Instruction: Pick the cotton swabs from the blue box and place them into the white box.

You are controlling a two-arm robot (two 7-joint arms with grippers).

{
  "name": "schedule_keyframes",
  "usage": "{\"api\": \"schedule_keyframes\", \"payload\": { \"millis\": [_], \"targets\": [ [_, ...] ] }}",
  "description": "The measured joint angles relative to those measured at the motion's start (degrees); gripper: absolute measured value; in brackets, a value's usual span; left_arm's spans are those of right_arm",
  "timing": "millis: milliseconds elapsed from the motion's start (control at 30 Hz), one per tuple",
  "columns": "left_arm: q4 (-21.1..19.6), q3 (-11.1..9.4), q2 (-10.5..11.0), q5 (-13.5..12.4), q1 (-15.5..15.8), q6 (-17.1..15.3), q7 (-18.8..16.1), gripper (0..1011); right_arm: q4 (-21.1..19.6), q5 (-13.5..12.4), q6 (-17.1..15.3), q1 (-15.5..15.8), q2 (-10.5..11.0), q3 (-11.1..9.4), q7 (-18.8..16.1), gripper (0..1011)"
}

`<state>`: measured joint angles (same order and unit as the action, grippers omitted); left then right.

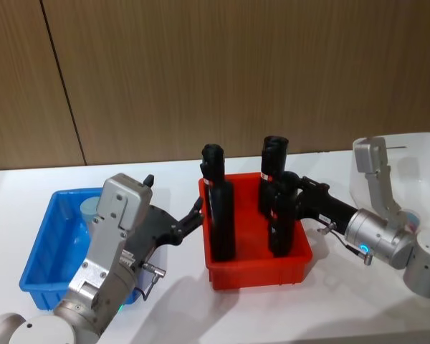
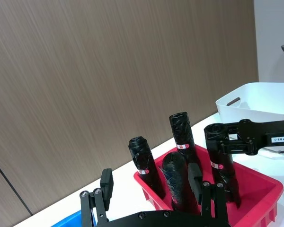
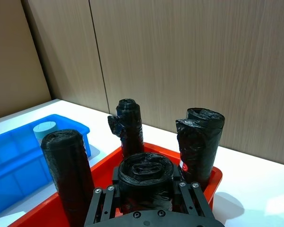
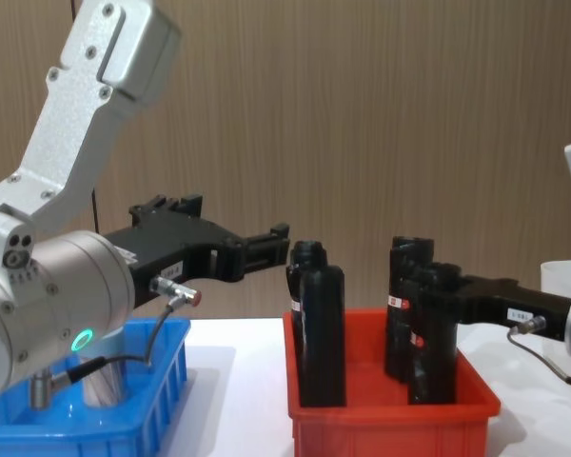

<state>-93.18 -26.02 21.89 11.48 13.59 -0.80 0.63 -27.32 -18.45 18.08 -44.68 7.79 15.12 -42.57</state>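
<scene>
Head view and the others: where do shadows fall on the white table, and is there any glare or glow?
Head view: the red bin casts a soft shadow on the table along its front and right side. Right wrist view: a bright patch of light lies on the table beyond the bin's corner. Chest view: a small green lamp glows on the left arm.

The left gripper [image 1: 196,212] is hovering with fingers parted, while the right gripper [image 1: 281,203] is clamping inward, arm outstretched.
</scene>
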Motion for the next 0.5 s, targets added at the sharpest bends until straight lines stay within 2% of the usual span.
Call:
{"api": "schedule_keyframes", "payload": {
  "millis": [233, 333, 500],
  "targets": [
    [0.00, 0.00, 0.00, 0.00, 0.00, 0.00, 0.00, 1000, -0.72, -0.05, -0.05, 0.03, -0.04, 0.05, 0.40, 522],
    [0.00, 0.00, 0.00, 0.00, 0.00, 0.00, 0.00, 1000, -2.84, -0.23, -0.56, 0.89, 0.22, -0.08, 0.68, 503],
    [0.00, 0.00, 0.00, 0.00, 0.00, 0.00, 0.00, 1000, -9.58, -1.12, -2.59, 3.60, 1.18, -0.52, 1.69, 475]
  ]
}}
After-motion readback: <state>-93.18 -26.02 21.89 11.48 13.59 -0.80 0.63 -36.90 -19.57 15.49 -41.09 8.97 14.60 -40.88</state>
